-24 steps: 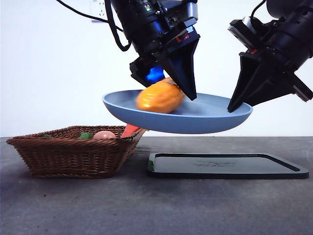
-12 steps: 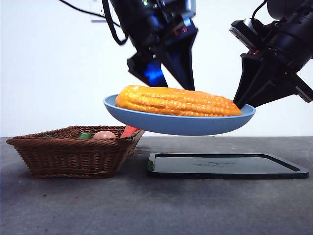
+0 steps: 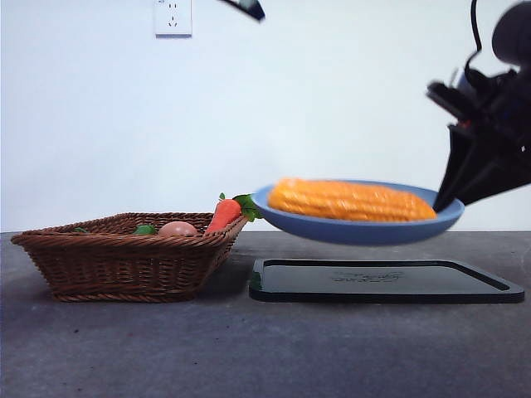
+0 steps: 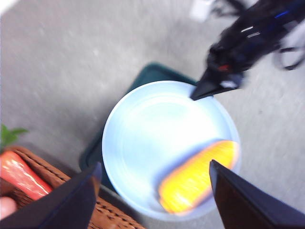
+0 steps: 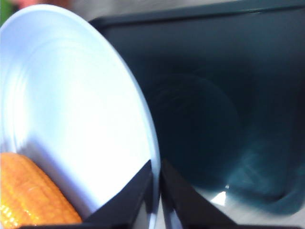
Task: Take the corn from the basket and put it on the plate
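Note:
The orange-yellow corn point(image 3: 353, 201) lies lengthwise on the light-blue plate point(image 3: 357, 228), which hangs level a little above the black tray point(image 3: 386, 280). My right gripper point(image 3: 445, 199) is shut on the plate's right rim; the right wrist view shows its jaws pinching the rim point(image 5: 153, 191), with the corn point(image 5: 28, 195) beside them. My left gripper point(image 4: 155, 166) is open and empty, high above the plate point(image 4: 157, 124) and corn point(image 4: 198, 179). Only its black tip point(image 3: 246, 7) shows in the front view. The wicker basket point(image 3: 124, 265) stands at the left.
In the basket lie an orange-red carrot point(image 3: 224, 214) with green leaves, a peach-coloured egg-like thing point(image 3: 177, 228) and something green point(image 3: 144, 230). The carrot point(image 4: 19, 171) also shows in the left wrist view. The tray point(image 5: 214, 95) lies right of the basket.
My left gripper has let go of the corn and risen almost out of the front view. The right gripper has carried the plate with the corn lower and to the right.

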Controlling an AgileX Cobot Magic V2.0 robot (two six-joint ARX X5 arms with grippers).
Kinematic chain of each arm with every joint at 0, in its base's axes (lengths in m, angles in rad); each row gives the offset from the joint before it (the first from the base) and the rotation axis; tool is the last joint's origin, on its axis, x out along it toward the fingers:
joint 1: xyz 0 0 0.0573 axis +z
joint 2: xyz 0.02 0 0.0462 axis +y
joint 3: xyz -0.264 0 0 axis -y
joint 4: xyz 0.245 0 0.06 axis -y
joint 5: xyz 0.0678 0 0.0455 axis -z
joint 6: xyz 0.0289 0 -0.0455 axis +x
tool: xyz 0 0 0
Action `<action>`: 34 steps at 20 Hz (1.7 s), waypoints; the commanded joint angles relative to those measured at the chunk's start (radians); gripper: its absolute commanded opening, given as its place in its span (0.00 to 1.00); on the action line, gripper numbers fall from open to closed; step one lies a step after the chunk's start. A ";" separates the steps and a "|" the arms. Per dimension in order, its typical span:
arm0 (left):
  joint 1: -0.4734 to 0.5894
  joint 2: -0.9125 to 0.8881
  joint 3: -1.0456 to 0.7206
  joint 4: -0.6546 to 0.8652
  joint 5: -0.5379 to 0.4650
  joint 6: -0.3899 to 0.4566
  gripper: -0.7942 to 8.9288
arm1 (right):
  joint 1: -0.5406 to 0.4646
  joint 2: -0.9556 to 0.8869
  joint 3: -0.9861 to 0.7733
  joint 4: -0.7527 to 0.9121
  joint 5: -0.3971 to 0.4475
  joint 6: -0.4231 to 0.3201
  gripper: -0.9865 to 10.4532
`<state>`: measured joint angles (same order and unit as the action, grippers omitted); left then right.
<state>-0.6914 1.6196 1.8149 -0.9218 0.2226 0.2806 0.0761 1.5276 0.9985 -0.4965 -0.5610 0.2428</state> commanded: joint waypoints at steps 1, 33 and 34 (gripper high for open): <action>-0.006 -0.026 0.031 0.000 0.002 -0.006 0.46 | -0.021 0.081 0.064 0.034 -0.007 0.005 0.09; -0.006 -0.080 0.032 -0.128 0.002 -0.039 0.46 | -0.106 -0.111 0.206 -0.359 0.033 -0.233 0.26; -0.006 -0.080 0.032 -0.134 0.002 -0.039 0.45 | -0.086 -0.174 0.206 -0.388 0.033 -0.233 0.26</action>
<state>-0.6914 1.5387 1.8168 -1.0603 0.2226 0.2462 -0.0135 1.3563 1.1847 -0.8841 -0.5232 0.0387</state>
